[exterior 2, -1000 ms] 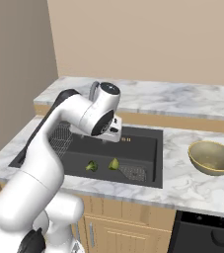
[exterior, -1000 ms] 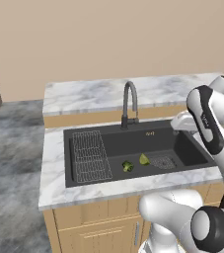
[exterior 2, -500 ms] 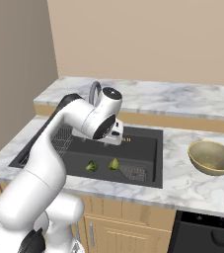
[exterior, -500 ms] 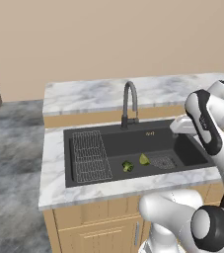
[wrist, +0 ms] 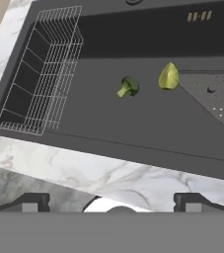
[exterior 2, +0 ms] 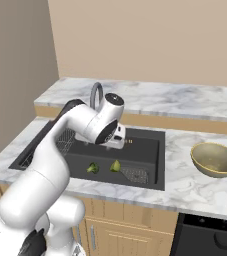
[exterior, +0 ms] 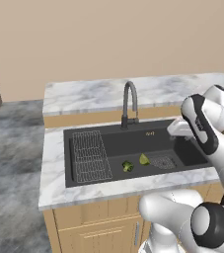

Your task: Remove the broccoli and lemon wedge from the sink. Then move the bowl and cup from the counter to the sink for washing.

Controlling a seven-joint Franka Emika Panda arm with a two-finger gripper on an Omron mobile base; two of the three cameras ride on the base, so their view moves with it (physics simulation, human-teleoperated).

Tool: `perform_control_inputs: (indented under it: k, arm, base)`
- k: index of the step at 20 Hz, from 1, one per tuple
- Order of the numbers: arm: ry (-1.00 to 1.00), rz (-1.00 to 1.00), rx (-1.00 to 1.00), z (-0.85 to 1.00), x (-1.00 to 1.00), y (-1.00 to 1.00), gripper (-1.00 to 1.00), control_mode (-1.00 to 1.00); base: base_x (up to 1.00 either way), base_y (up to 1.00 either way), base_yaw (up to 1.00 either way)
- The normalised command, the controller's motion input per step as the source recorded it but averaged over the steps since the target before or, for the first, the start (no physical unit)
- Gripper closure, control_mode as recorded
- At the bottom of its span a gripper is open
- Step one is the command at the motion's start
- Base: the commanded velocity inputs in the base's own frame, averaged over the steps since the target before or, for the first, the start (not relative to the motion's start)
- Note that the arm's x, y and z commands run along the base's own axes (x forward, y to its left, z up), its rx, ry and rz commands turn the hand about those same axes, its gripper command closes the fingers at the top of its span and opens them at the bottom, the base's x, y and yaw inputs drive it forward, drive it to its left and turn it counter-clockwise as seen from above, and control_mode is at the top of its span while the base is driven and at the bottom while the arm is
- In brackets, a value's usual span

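Broccoli (wrist: 128, 87) lies on sink (wrist: 133, 123) floor w/ stem pointing toward the wire rack (wrist: 39, 74), lemon wedge (wrist: 168, 76) just beside it by the drain strainer (wrist: 209, 94), tip up; gripper (wrist: 111, 201) above, jaws wide, empty.

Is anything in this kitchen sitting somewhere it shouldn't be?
Yes: a broccoli floret and a lemon wedge lie loose on the floor of the black sink, between the wire rack and the drain. Food there looks odd.
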Motion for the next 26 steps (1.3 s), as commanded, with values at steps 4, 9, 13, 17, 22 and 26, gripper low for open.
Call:
perform_control_inputs:
  k: [4,9,13,17,22,26]
  arm:
    - [-0.01,0.00,0.00,-0.15,0.21,0.00,-1.00,-1.00]
    - [-0.06,0.00,0.00,-0.15,0.17,-0.02,-1.00,-1.00]
    - [-0.10,0.00,0.00,-0.16,0.16,-0.03,-1.00,-1.00]
    - [-0.08,0.00,0.00,-0.17,0.14,-0.08,-1.00,-1.00]
    - [-0.02,0.00,0.00,-0.15,0.16,-0.11,-1.00,-1.00]
    - [0.00,0.00,0.00,-0.12,0.20,-0.14,-1.00,-1.00]
  base:
    - [0.00,0.00,0.00]
    - [0.00,0.00,0.00]
    - [0.00,0.00,0.00]
    - [0.00,0.00,0.00]
    - [0.00,0.00,0.00]
    - [0.00,0.00,0.00]
